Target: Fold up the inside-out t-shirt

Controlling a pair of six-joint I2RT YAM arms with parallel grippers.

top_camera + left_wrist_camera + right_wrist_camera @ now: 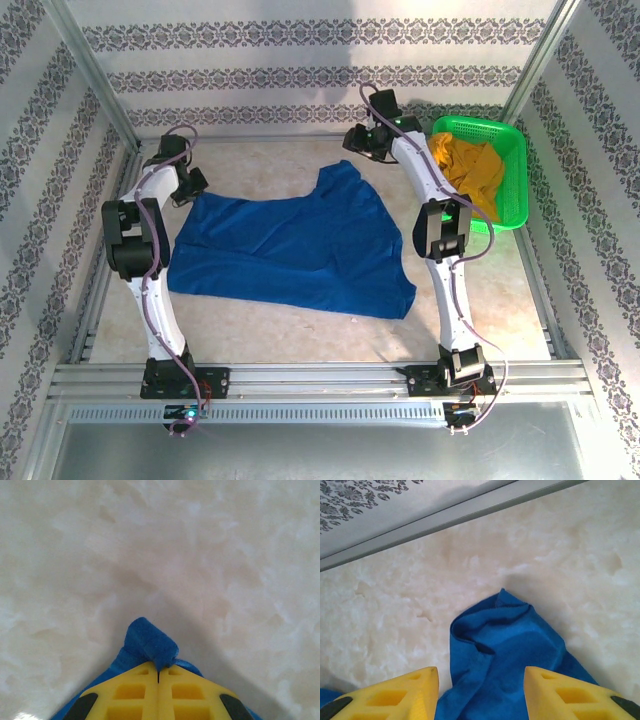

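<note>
The inside-out t-shirt [290,250] lay spread flat on the pale table [495,300] between the arms. The right arm lay between it and the green basket [512,150], which held a mustard-yellow garment [478,168]. The left gripper [158,672] was clenched on the shirt's far-left corner, while the right gripper [480,680] stood released, fingers above the table and short of the far sleeve tip, near a metal frame rail [470,515].
</note>
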